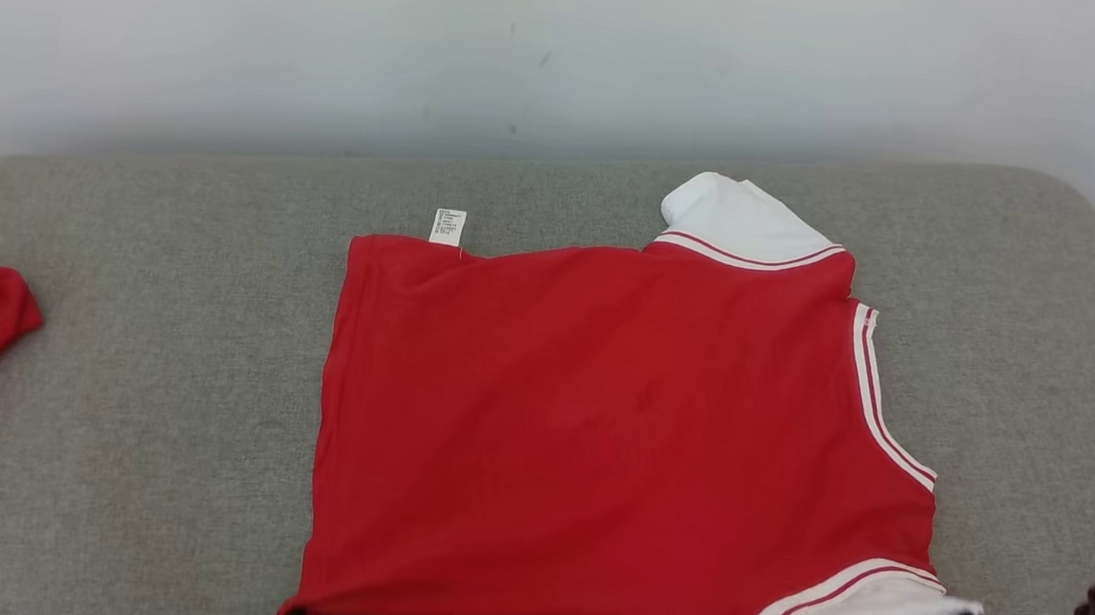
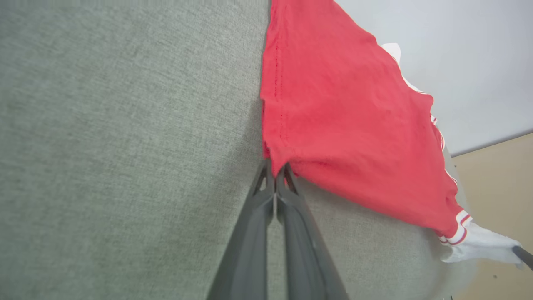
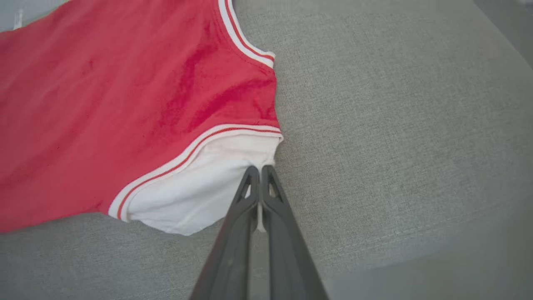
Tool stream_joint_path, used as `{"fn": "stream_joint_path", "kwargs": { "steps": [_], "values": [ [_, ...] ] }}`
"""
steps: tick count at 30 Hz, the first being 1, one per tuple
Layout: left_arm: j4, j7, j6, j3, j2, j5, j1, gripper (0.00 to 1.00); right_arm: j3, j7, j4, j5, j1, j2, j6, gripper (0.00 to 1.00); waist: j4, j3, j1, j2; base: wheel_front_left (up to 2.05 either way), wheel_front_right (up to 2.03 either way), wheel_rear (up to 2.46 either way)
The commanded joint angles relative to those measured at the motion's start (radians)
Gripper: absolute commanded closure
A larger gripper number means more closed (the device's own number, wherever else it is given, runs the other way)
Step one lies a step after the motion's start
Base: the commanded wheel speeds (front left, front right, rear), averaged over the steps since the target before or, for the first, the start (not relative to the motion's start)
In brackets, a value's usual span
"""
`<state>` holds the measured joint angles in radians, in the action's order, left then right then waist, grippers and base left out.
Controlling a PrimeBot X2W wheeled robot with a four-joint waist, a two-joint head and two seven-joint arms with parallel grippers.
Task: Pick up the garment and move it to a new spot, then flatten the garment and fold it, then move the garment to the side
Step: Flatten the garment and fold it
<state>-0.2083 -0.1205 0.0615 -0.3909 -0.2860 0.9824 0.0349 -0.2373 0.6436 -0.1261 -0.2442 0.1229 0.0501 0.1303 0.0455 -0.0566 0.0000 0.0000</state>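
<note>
Left wrist view: left end effector (image 2: 275, 166) pinches garment (image 2: 341, 104) corner.

Light is bright, even and diffuse. The head view is mostly sharp. The wall (image 1: 333, 26) is washed pale, faintly bluish. The garment (image 1: 596, 433) throws a thin, soft shadow along its near edge onto the grey cushion (image 1: 144, 429).

Left wrist view: the red reads paler, pinkish. The weave blurs toward the top left corner, and the cushion's edge bows at lower right from wide-angle distortion. The left hand (image 2: 275, 166) goes soft near the bottom edge.

Right wrist view: the weave is crisp mid-frame, with a dimmer band across the lower right corner. The right hand (image 3: 260, 170) blurs toward the bottom edge.
</note>
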Motion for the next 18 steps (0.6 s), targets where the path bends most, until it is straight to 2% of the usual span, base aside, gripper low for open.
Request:
{"fn": "stream_joint_path", "kwargs": {
  "steps": [1,8,14,18],
  "values": [
    [0.008,-0.001,-0.003,0.005,0.001,0.001,-0.027,1.00,0.006,0.000,-0.006,0.003,-0.031,0.001,0.000,1.00,0.001,-0.007,0.0000,0.0000,0.00,0.00,0.00],
    [0.015,0.030,0.001,-0.002,0.004,-0.014,-0.122,1.00,0.045,0.004,0.037,0.002,-0.176,0.021,0.000,1.00,-0.001,-0.034,0.0000,0.0000,0.00,0.00,0.00],
    [-0.045,0.065,0.008,-0.015,0.018,-0.033,-0.262,1.00,0.073,-0.046,0.172,-0.012,-0.355,0.071,0.000,1.00,-0.018,-0.074,0.0000,0.0000,0.00,0.00,0.00],
    [-0.100,0.059,0.007,-0.014,0.035,-0.038,-0.325,1.00,0.086,-0.087,0.256,-0.008,-0.450,0.079,0.000,1.00,-0.018,-0.095,0.0000,0.0000,0.00,0.00,0.00]
  ]
}}
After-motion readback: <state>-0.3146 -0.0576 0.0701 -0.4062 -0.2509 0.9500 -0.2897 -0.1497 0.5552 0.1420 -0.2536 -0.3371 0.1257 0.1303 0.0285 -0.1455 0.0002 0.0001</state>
